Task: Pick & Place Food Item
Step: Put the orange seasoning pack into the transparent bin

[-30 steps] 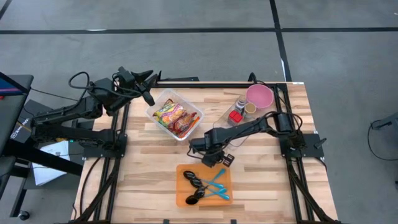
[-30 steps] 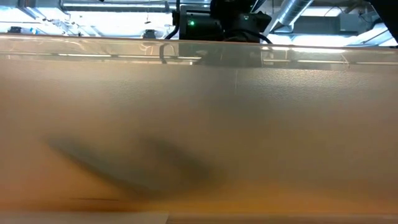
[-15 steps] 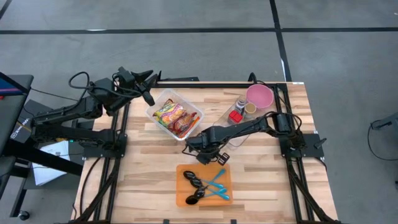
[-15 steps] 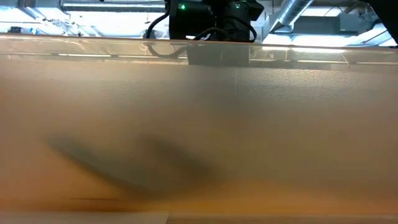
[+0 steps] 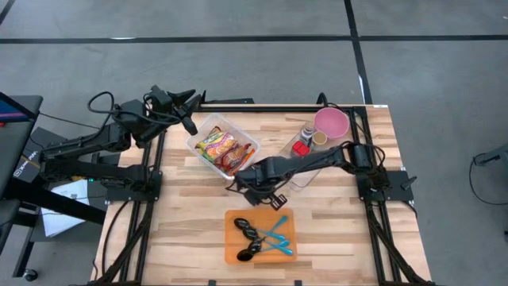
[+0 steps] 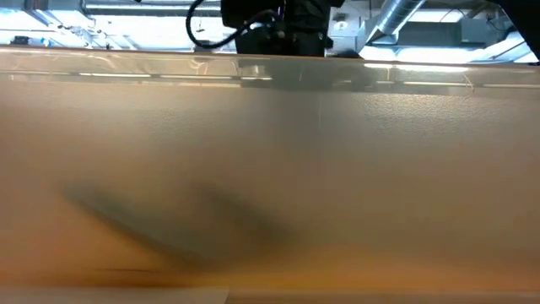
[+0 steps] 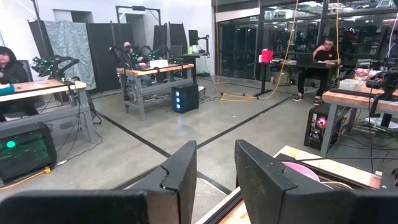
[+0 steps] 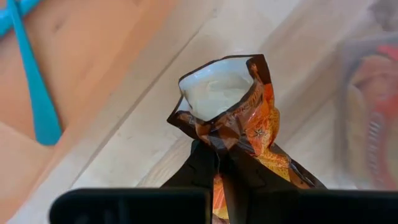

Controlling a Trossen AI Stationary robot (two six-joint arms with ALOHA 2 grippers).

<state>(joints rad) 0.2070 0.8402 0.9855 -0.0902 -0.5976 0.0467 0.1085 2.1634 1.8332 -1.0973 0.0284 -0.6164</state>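
Observation:
A brown and orange snack packet [image 8: 227, 106] hangs below my right gripper [image 8: 221, 163], which points down and is shut on it over the middle of the table [image 5: 258, 191], between the clear tub and the orange board. The clear tub [image 5: 197, 137] at the far left holds other bright snack packets [image 5: 222, 149]. My left gripper [image 5: 189, 119] waits level beyond the tub's far left corner. The left wrist view shows its fingers [image 7: 214, 177] a little apart with nothing between them. My right gripper pinches the packet's crumpled end [image 8: 222, 144] between its two fingers [image 8: 198, 169], coming from above and pointing down. The packet hangs below the fingers, and its puffed body with a pale patch [image 8: 214, 93] faces up toward the wrist camera. It looks lifted clear of the wood.
An orange board [image 5: 260, 236] with dark and teal spoons [image 5: 278, 238] lies near the front edge. A pink bowl [image 5: 331, 121] and a second clear tub [image 5: 305, 163] with a red thing and a small cup stand at the far right. A blurred orange surface fills the low view.
My right gripper has risen and gone toward the table's left edge and the clear tub, rolling its wrist a little. The packet has come along with it, up off the wood by the board.

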